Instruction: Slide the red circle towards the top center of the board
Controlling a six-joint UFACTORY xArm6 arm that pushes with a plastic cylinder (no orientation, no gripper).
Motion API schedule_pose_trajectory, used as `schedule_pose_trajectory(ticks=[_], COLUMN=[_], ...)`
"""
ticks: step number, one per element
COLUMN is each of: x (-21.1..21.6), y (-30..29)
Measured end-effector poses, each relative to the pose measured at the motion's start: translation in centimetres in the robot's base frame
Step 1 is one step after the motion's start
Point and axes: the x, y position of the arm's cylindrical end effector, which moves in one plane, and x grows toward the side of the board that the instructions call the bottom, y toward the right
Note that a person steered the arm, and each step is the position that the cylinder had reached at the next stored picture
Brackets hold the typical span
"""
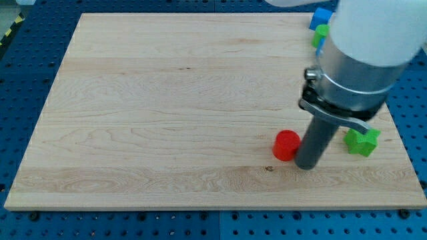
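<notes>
The board (167, 113) is pale wood with fine grain, and it lies on a blue plate with rows of small holes (40, 227). At the view's top left corner a strip with yellow and black stripes (12, 30) shows.

Near the board's bottom edge, in the right half, stands the red circle (286, 145). It is a short round cylinder, upright, with its flat face up; being round, it has no long axis and points to no side.

My tip (307, 164) is just beside it, on the view's right and a little lower, touching it or almost so. The rod has no fingers, so nothing is grasped or released.

Further right, close to the board's right edge, is a green star-shaped block (361, 141), partly hidden by the arm. At the top right corner a blue block (321, 17) and a small green block (321, 33) show, their shapes hard to tell.
</notes>
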Motion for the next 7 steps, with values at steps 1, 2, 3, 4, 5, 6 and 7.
schedule_pose_trajectory(ticks=[1, 2, 3, 4, 5, 6, 7], x=[-1.6, -3.1, -5.3, -7.8, -10.5, -13.5, -16.7], y=[-2.3, -5.2, -7.5, -9.0, -10.8, -12.3, -13.7])
